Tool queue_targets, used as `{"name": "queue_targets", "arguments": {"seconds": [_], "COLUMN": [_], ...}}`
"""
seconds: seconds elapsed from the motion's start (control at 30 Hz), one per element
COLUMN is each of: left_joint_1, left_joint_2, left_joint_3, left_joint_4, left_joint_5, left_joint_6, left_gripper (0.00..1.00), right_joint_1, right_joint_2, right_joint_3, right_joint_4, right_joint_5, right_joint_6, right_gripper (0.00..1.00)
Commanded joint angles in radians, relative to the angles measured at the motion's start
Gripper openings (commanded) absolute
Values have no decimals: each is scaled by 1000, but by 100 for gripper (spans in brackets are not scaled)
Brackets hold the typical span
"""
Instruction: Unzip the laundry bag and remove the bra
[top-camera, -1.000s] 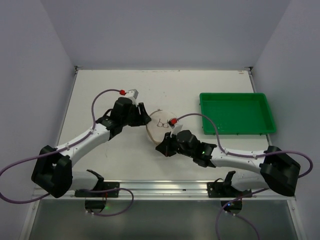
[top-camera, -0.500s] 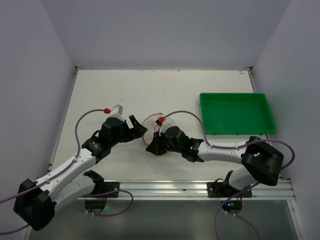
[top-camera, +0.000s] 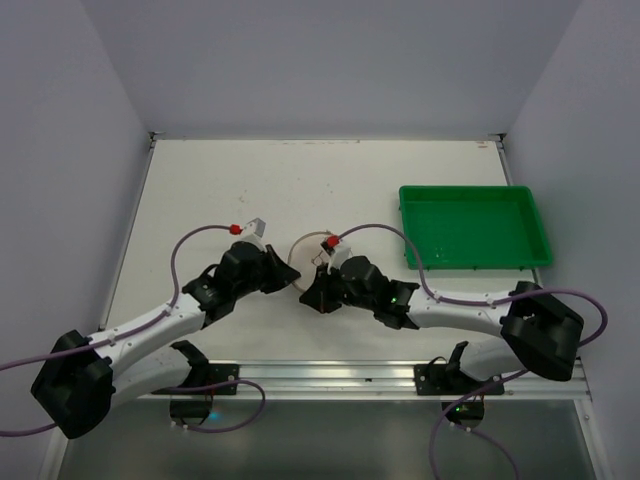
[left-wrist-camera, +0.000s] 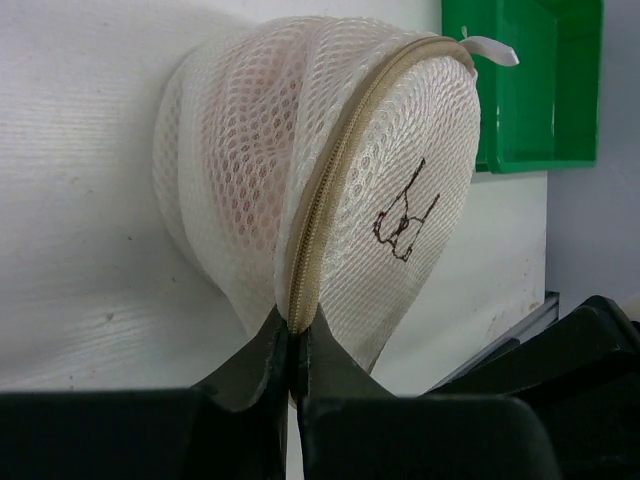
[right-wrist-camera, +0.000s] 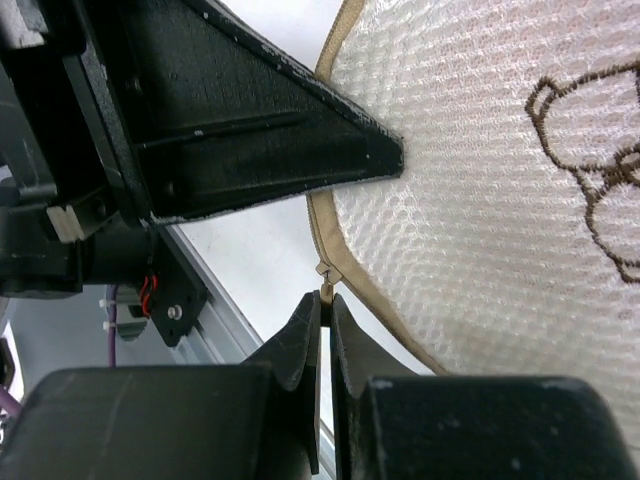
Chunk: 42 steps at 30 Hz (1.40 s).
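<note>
The laundry bag (top-camera: 311, 250) is a round white mesh pouch with a beige zip rim and a small dark bra sketch (left-wrist-camera: 405, 215), lying at the table's middle. My left gripper (top-camera: 291, 279) comes in from the left and is shut on the beige zip rim (left-wrist-camera: 297, 335) at the bag's near edge. My right gripper (top-camera: 309, 292) is shut on the small metal zip pull (right-wrist-camera: 325, 275), just below the mesh face (right-wrist-camera: 500, 200). The zip looks closed along the stretch I can see. The bra is hidden; only a faint pink tint shows through the mesh (left-wrist-camera: 240, 130).
A green rectangular tray (top-camera: 475, 266) sits at the right of the table, its corner showing behind the bag (left-wrist-camera: 520, 90). The left gripper's black finger (right-wrist-camera: 270, 110) lies close above the right gripper. The metal rail (top-camera: 330, 375) runs along the near edge.
The left gripper, open and apart from the bag before, has moved in and shut on the zip rim. The bag and right gripper stayed about in place.
</note>
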Motion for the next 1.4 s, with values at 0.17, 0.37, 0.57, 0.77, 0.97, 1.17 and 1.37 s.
{"name": "queue_targets", "arguments": {"seconds": [0.17, 0.37, 0.57, 0.77, 0.97, 1.17, 1.37], "left_joint_1": [-1, 22, 106, 148, 146, 146, 74], "left_joint_2": [71, 142, 257, 293, 182, -8, -114], "left_joint_3": [110, 216, 328, 371, 336, 242, 80], "left_joint_4": [24, -14, -2, -20, -106, -214, -94], "left_joint_5": [-53, -99, -37, 41, 30, -31, 27], "left_joint_6": [106, 236, 391, 393, 324, 229, 81], "left_gripper": [0, 0, 0, 27, 93, 100, 98], "right_joint_1": [5, 5, 5, 5, 5, 3, 3], "right_joint_2": [-177, -254, -241, -168, -85, -16, 33], "right_joint_3": [-116, -162, -154, -100, -34, 33, 71], "right_joint_4": [-92, -106, -82, -42, -8, 18, 39], "right_joint_5": [53, 67, 61, 59, 59, 61, 27], "right_joint_6": [-38, -29, -18, -9, 4, 5, 8], "right_gripper": [0, 0, 0, 0, 0, 0, 0]}}
